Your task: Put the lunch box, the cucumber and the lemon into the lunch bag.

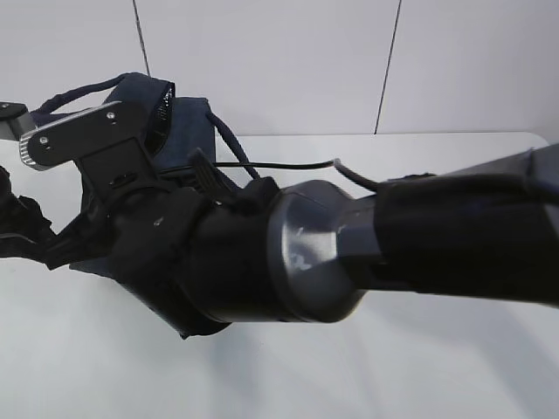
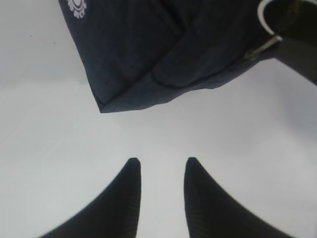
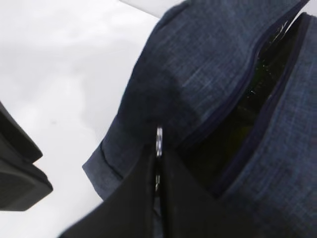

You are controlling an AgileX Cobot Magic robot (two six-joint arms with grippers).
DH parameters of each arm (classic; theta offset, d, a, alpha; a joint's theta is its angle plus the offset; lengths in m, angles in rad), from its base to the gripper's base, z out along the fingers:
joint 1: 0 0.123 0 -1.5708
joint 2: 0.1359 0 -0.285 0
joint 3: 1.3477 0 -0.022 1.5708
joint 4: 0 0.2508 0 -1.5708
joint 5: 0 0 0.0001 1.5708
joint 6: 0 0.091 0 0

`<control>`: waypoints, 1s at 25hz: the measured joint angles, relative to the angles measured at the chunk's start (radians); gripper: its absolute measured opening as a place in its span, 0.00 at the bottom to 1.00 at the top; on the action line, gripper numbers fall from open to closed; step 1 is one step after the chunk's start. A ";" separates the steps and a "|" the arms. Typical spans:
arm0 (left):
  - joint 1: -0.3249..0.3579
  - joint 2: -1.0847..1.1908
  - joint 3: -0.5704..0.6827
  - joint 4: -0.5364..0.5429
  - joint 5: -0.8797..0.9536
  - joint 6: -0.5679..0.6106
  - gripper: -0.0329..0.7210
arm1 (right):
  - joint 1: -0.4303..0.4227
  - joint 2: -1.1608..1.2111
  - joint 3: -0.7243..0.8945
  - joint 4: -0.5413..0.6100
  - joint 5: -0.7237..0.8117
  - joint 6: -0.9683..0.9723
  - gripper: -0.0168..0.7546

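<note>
The dark navy lunch bag [image 1: 188, 131] stands on the white table at the left, and most of it is hidden behind my right arm [image 1: 349, 253], which reaches across it. My right gripper [image 3: 158, 148] is shut on the bag's silver ring pull [image 3: 159, 138]. The zipper gap [image 3: 257, 94] beside it stands open, with a dark green sheen inside that I cannot identify. My left gripper [image 2: 162, 161] is open and holds nothing. It hovers over bare table just short of the lunch bag's lower corner [image 2: 101, 106]. The lunch box, the cucumber and the lemon are out of view.
A black cable [image 1: 288, 164] runs over the right arm toward the bag. The white table [image 1: 454, 367] stretches to the right and front. A grey panelled wall [image 1: 306, 61] stands behind. Part of a black arm [image 3: 17, 173] shows at the left edge of the right wrist view.
</note>
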State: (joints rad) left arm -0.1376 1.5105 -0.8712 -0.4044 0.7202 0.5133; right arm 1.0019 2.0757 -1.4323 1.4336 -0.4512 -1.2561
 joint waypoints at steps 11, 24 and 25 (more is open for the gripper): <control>0.000 -0.091 0.024 0.035 0.036 0.006 0.33 | 0.000 -0.039 -0.013 -0.002 -0.056 0.029 0.00; 0.000 -0.080 0.049 -0.078 -0.075 0.107 0.59 | 0.000 -0.041 -0.017 -0.002 -0.063 0.036 0.00; 0.000 -0.075 0.049 -0.108 -0.079 0.147 0.59 | 0.000 -0.042 -0.017 -0.002 -0.064 0.036 0.00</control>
State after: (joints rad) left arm -0.1376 1.4352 -0.8224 -0.5122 0.6407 0.6604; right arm 1.0019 2.0335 -1.4492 1.4312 -0.5157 -1.2199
